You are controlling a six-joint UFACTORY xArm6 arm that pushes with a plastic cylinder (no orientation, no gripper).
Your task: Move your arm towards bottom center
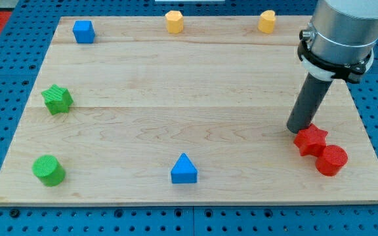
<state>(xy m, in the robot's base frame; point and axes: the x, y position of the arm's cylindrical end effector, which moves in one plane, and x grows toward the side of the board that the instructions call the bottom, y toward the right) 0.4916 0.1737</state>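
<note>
- Two red blocks at risk: red star (310, 139) touching my tip (298, 130), red cylinder (331, 160) just beside it; dragged along by any sweep toward the view's bottom.
- Blue triangle (184, 169) near bottom centre; knocked off the board (195, 78) by an overshoot.
- No fingers to open or close: plain dark rod, upright, at the view's right.

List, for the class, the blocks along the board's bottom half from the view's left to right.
Green cylinder → green star → blue triangle → red star → red cylinder. My tip touches the red star's left edge.
</note>
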